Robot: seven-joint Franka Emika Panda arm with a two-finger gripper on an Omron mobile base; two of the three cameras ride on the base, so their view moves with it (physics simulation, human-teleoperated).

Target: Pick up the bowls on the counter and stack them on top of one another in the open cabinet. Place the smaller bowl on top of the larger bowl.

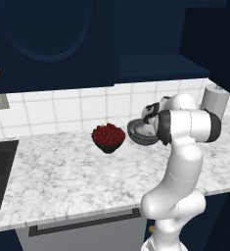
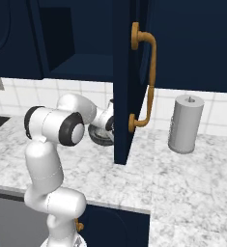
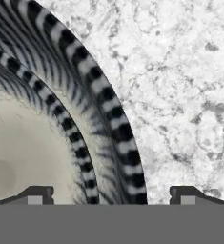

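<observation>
Hand view: spread fingers [image 3: 111,194] straddle the larger bowl [image 3: 104,124] rim above the counter [image 3: 180,71].

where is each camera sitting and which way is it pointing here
Left base view: behind the arm to its left, facing the counter, the berry bowl and a grey bowl; the arm rises at lower right.
Right base view: behind to its right, facing the open cabinet and paper roll; the arm rises at lower left.
Hand view: on the hand, looking down at the bowl's rim between the gripper tips.
All share the bowl and counter.
</observation>
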